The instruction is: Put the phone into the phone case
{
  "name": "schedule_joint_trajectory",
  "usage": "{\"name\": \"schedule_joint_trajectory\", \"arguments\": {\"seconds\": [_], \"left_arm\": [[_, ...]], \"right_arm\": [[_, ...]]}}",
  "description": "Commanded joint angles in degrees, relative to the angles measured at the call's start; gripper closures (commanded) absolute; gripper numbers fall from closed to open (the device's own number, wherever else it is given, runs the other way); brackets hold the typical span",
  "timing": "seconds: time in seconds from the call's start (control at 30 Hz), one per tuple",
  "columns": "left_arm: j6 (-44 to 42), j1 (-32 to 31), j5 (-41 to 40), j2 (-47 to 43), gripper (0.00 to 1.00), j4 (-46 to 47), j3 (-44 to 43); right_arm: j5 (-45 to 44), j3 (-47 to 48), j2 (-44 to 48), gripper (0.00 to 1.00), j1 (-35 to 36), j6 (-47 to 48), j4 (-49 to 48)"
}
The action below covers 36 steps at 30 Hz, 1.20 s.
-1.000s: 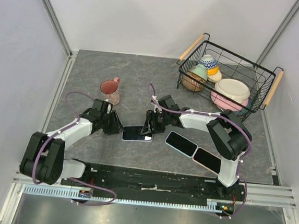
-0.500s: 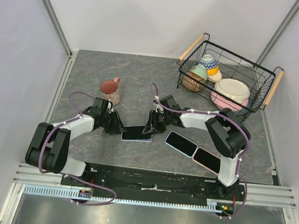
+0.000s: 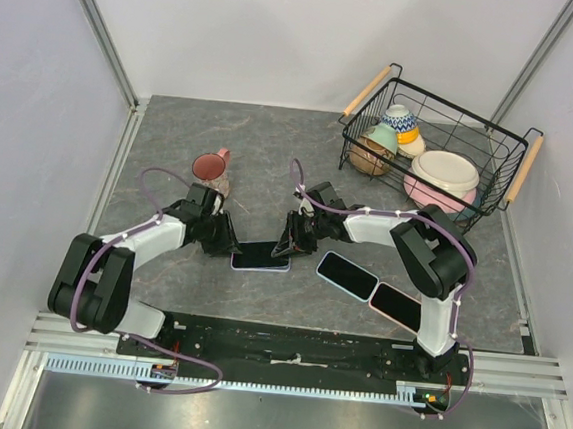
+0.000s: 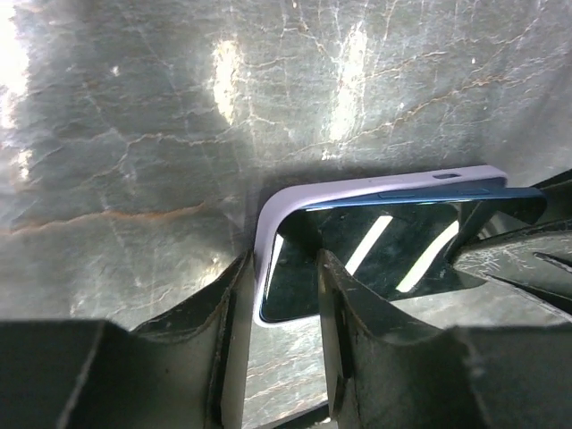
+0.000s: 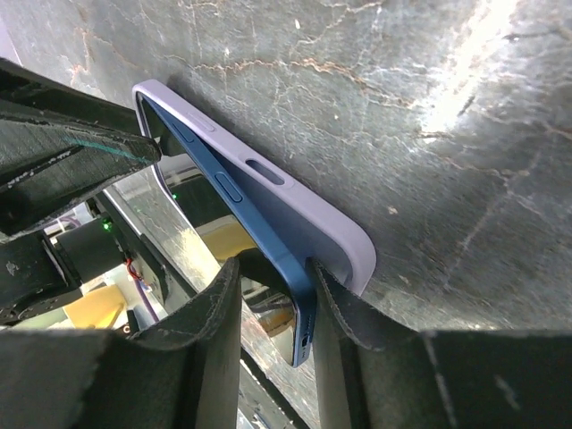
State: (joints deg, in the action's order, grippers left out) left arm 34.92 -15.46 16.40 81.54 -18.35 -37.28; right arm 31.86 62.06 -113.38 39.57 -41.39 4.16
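Observation:
A blue phone (image 3: pixel 263 256) lies screen up, partly seated in a lilac phone case (image 3: pixel 234 263) at the table's middle. My left gripper (image 3: pixel 226 242) is at its left end. In the left wrist view (image 4: pixel 286 268) the jaws are slightly apart over the case's corner (image 4: pixel 264 214), one finger outside the rim, the other on the screen (image 4: pixel 384 250). My right gripper (image 3: pixel 286 243) is at the right end. In the right wrist view (image 5: pixel 273 277) the phone's blue edge (image 5: pixel 268 232) stands out of the case (image 5: pixel 331 223) against one finger, with a gap to the other.
A black phone (image 3: pixel 347 275) and a pink-tinted phone (image 3: pixel 397 307) lie to the right of the work. A pink mug (image 3: pixel 211 170) stands behind my left arm. A wire basket (image 3: pixel 513 154) with bowls stands at the back right.
My left arm has pushed in slightly and the phone with its case has shifted a little left. The pink mug looks unmoved. My right gripper stays at the phone's right end.

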Motion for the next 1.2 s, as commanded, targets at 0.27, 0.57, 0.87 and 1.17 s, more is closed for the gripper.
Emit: {"name": "schedule_joint_trajectory", "arguments": {"seconds": [0.27, 0.57, 0.87, 1.17], "left_arm": [[1.2, -11.7, -7.9, -8.8, 0.94, -0.1, -4.2], [3.4, -15.0, -5.4, 2.3, 0.98, 2.4, -4.4], [4.8, -14.9, -4.5, 7.8, 0.98, 3.8, -2.0], [3.8, -14.9, -4.3, 10.8, 0.98, 2.3, -2.4]], "right_arm": [[-11.7, -3.5, -10.3, 0.86, 5.5, 4.0, 8.7], [-11.7, -3.7, -10.1, 0.84, 5.5, 4.1, 9.0], [-12.1, -4.7, -7.9, 0.64, 5.5, 7.0, 12.9], [-16.0, -3.1, -4.6, 0.45, 5.5, 10.4, 20.9]]}}
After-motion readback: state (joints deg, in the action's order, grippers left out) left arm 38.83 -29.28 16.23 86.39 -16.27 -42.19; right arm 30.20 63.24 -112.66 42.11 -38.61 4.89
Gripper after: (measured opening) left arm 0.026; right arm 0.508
